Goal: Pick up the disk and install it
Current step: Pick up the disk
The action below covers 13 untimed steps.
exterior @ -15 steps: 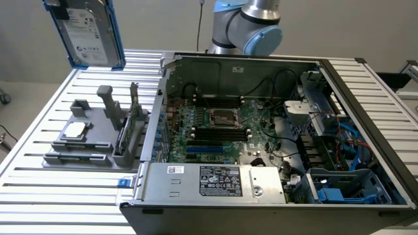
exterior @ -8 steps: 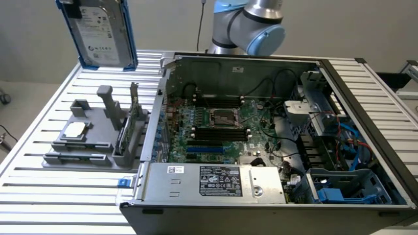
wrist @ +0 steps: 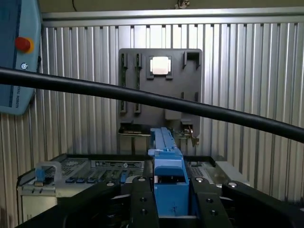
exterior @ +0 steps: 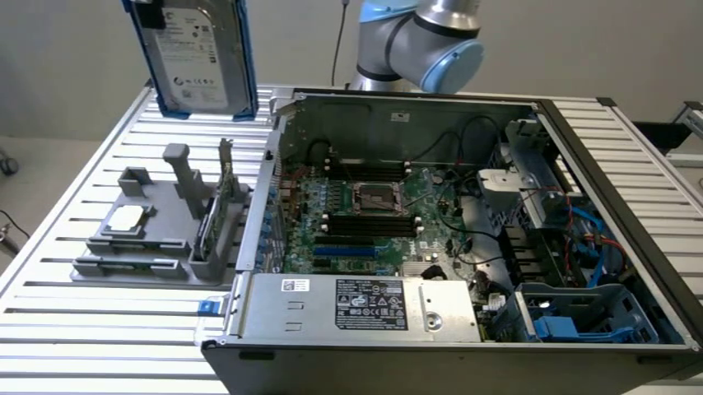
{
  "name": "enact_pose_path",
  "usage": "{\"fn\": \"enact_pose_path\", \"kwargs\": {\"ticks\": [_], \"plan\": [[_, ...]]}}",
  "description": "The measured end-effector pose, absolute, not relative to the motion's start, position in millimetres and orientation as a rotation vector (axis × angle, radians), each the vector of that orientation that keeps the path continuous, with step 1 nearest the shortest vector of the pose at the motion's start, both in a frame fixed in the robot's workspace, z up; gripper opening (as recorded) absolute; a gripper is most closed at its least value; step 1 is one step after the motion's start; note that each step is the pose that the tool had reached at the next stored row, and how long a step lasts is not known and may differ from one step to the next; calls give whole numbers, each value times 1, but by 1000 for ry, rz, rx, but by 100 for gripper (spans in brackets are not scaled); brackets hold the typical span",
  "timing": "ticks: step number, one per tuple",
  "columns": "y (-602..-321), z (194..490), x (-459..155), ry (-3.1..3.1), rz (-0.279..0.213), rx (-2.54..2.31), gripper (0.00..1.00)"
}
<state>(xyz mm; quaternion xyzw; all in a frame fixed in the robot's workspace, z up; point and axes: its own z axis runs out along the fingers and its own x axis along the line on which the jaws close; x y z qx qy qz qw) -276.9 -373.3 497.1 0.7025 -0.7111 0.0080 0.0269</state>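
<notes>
well, white-labelled disk (exterior: 201, 59) aloft in the claw (wrist: 171, 205), writing unreadable

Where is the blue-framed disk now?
The disk is up in the air at the exterior view's upper left, over the slatted table, beside the open computer case; the pincer grips its blue frame.

Silver-grey, white-labelled, blue-framed disk (exterior: 196, 58); grey fixture (exterior: 154, 220); ribbed silver table (exterior: 66, 329); green motherboard (exterior: 437, 234).
</notes>
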Motion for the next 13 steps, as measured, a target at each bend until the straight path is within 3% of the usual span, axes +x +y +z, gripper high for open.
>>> {"fn": "enact_pose_path", "kwargs": {"ticks": [13], "plan": [[-396, 503, -218, -2196, 24, 2170, 32]]}}
